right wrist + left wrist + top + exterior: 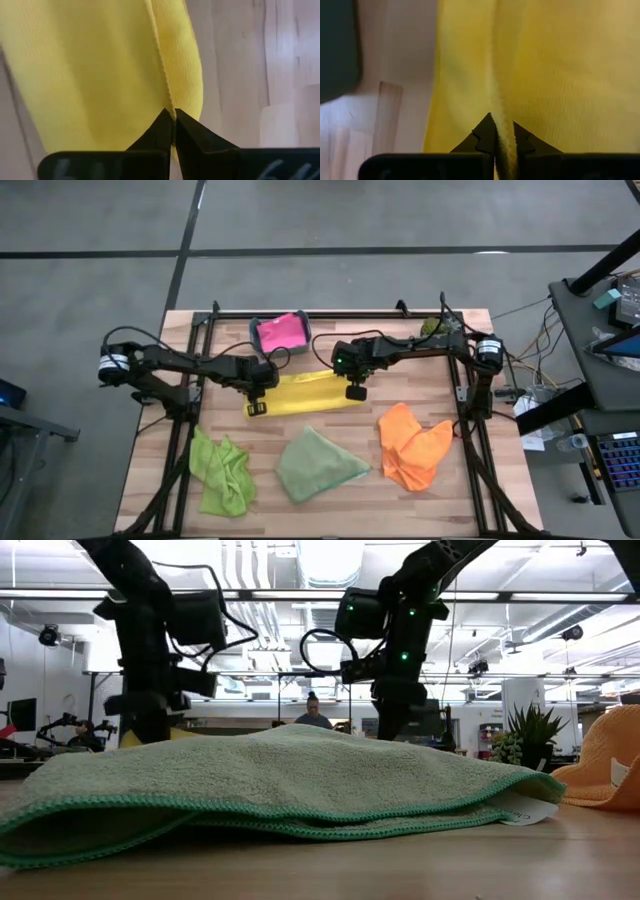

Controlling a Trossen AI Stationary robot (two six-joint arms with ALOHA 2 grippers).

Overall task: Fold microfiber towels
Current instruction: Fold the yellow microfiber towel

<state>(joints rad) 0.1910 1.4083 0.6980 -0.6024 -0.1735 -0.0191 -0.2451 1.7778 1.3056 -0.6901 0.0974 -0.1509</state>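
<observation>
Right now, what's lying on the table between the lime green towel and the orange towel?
In the high view, the pale sage green towel lies between the lime green towel and the orange towel, apart from both, with bare wooden table on each side.

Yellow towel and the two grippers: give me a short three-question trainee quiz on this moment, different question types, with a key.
1. True or false: both the left gripper and the right gripper are shut on the yellow towel.
2. Multiple choice: where is the pink towel? A) on the teal bin at the table's far edge; B) under the orange towel; C) in the left gripper.
3. Fill in: of the three towels along the near edge, the middle one is the ____ towel.

Key: 1 true; 2 A; 3 pale sage green.
</observation>
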